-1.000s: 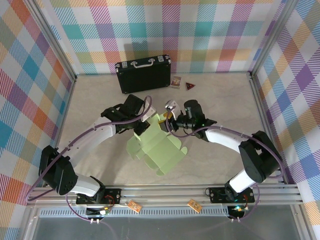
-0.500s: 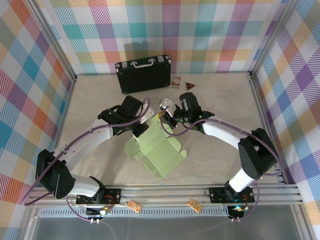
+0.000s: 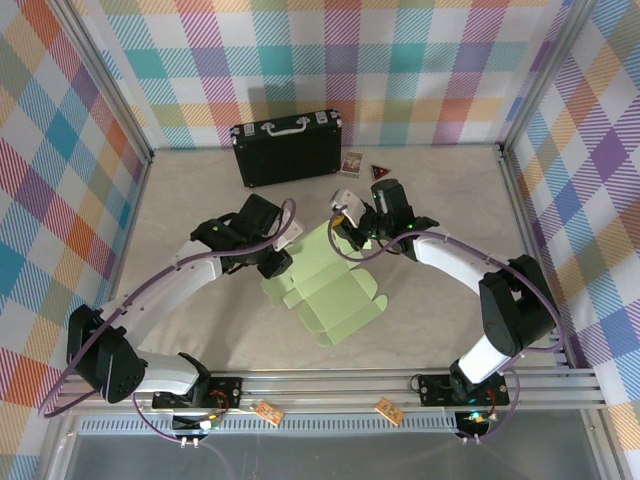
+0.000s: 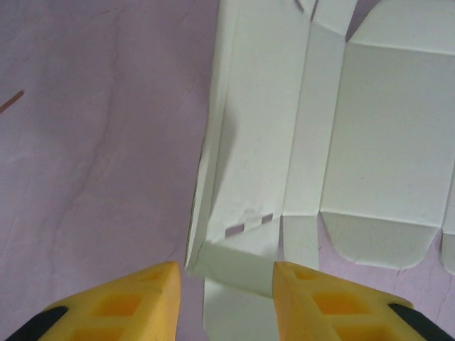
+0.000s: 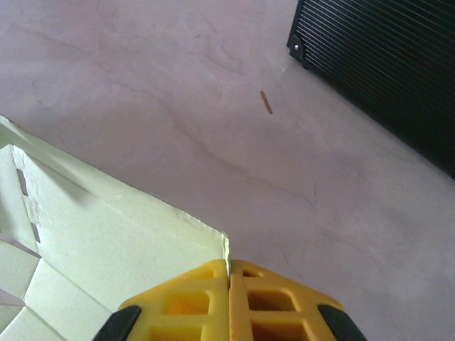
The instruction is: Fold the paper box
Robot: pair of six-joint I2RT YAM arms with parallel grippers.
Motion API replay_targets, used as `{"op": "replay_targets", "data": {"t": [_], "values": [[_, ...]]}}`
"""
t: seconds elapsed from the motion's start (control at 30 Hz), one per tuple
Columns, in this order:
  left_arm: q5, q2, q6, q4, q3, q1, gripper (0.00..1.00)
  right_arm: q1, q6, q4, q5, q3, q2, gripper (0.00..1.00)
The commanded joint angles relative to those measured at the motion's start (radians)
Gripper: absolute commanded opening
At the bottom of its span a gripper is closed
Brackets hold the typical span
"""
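Right gripper (image 5: 229, 264) pinches shut on the far corner of the paper box (image 3: 335, 292), held up off the table (image 3: 450, 290); left gripper (image 4: 226, 277) hangs part-open over its left edge.

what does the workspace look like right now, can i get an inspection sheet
surface: pale marbled table
job's things: paper box, mostly flat creased cut-out
clutter: black case, small card, red triangle by the far wall
grippers: left gripper open over a box corner; right gripper shut on the box's far edge
cables: purple cables along both arms
surroundings: plaid walls, metal frame
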Motion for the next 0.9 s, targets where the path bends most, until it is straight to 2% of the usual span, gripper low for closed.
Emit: {"op": "replay_targets", "data": {"t": [0.0, 0.3, 0.5, 0.63, 0.73, 0.87], "values": [[-0.060, -0.038, -0.038, -0.067, -0.038, -0.005, 0.38, 0.000, -0.018, 0.018, -0.004, -0.004, -0.031, 0.00], [-0.022, -0.058, -0.090, -0.083, -0.086, -0.005, 0.38, -0.003, -0.019, 0.020, -0.007, -0.013, -0.042, 0.00], [0.001, -0.098, -0.166, -0.085, -0.003, -0.005, 0.40, -0.003, -0.023, 0.016, -0.018, -0.023, -0.049, 0.00], [0.013, -0.127, -0.340, -0.087, 0.079, -0.005, 0.64, -0.002, -0.017, 0.021, -0.023, -0.031, -0.051, 0.00], [0.010, -0.092, -0.438, -0.066, 0.097, -0.005, 0.67, -0.003, -0.009, 0.029, -0.036, -0.034, -0.050, 0.00], [-0.054, 0.041, -0.499, -0.160, 0.154, -0.004, 0.67, -0.003, -0.011, 0.013, -0.040, -0.029, -0.053, 0.00]]}}
